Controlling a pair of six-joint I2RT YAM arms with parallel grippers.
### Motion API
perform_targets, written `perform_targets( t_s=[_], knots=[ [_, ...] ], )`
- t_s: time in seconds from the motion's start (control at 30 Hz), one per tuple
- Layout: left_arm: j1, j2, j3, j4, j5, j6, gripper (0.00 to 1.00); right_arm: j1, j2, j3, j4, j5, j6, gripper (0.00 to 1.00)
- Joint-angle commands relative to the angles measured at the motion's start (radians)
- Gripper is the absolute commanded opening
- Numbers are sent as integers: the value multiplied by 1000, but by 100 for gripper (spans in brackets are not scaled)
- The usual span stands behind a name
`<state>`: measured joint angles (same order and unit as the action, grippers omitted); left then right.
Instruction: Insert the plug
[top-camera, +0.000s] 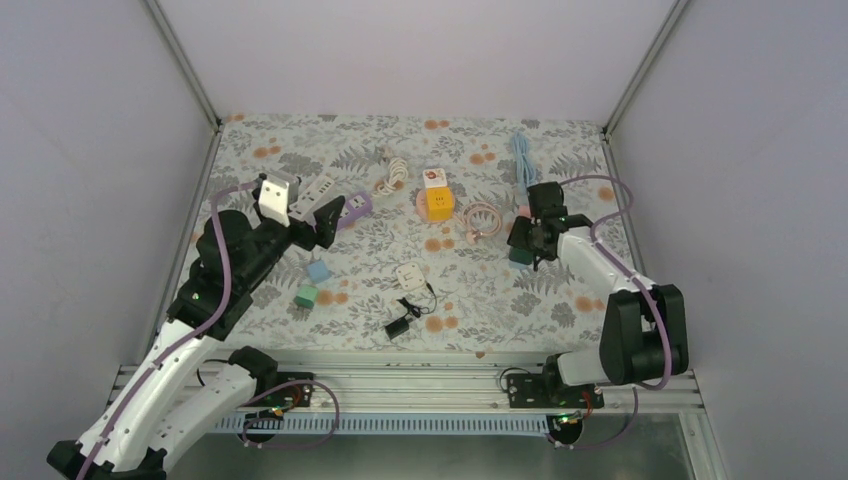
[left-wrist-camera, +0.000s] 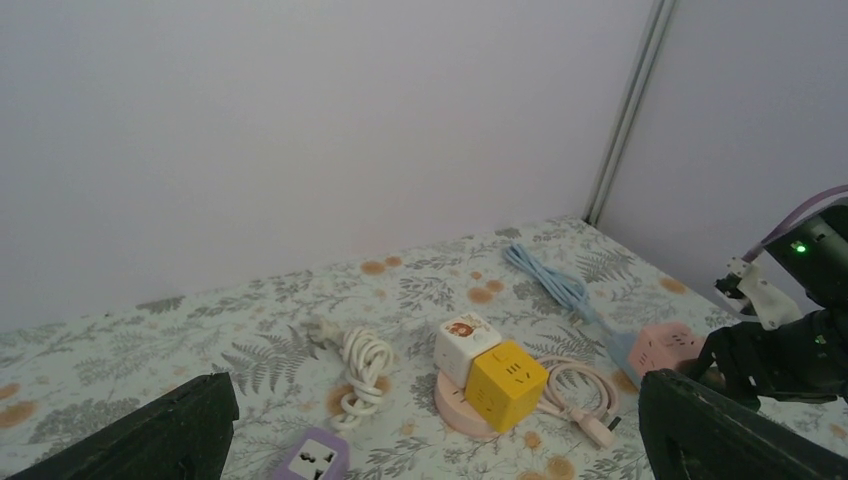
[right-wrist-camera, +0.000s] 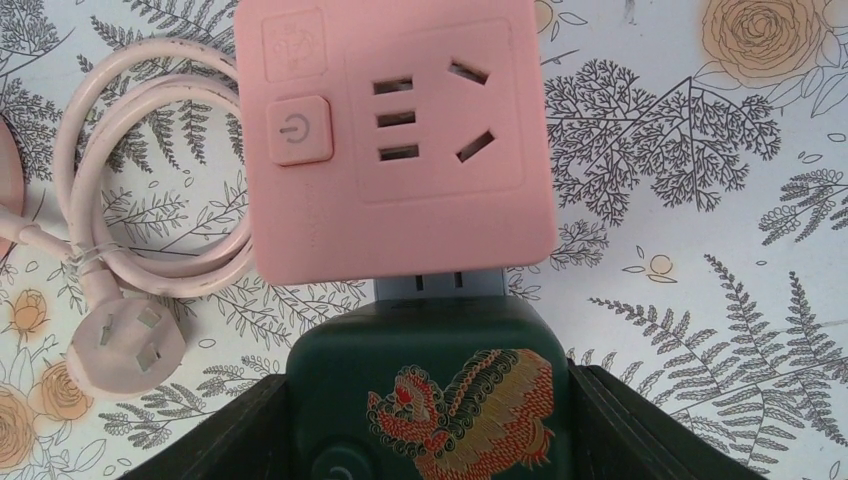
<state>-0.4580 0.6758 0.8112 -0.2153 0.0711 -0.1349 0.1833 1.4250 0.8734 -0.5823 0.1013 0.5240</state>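
Note:
My right gripper (right-wrist-camera: 428, 400) is shut on a dark green socket cube (right-wrist-camera: 430, 390) with a red and gold beast printed on it. A pink socket cube (right-wrist-camera: 395, 140) sits just beyond it on a light blue power strip. The light blue power strip runs beneath the two cubes; I cannot tell whether the green one is seated. The strip's blue cable (top-camera: 522, 160) runs to the far edge. In the top view the right gripper (top-camera: 525, 245) is at the right of the table. My left gripper (top-camera: 312, 222) is open and empty, raised at the left.
A yellow and white cube pair (top-camera: 438, 195) stands on a pink round base mid-table, with a pink coiled cord (top-camera: 480, 218) and white cord (top-camera: 392, 175) nearby. A purple power strip (top-camera: 355, 208), small blue and green cubes (top-camera: 319, 270), a white adapter (top-camera: 408, 275) and a black adapter (top-camera: 398, 326) lie centre-left.

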Motion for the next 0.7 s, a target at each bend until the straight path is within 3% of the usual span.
perform_targets(
  t_s=[0.0, 0.27, 0.37, 0.67],
  knots=[
    [0, 5, 16, -3, -31, -2, 100, 7, 51, -77, -35, -40, 78, 53],
    [2, 94, 57, -97, -290, -125, 100, 10, -51, 239, -141, -8, -103, 96],
    [6, 147, 75, -183, -367, -236, 100, 12, -65, 289, -130, -15, -141, 99],
    [100, 347, -5, -410, -257, -493, 100, 146, -137, 189, 84, -144, -81, 95]
  ],
)
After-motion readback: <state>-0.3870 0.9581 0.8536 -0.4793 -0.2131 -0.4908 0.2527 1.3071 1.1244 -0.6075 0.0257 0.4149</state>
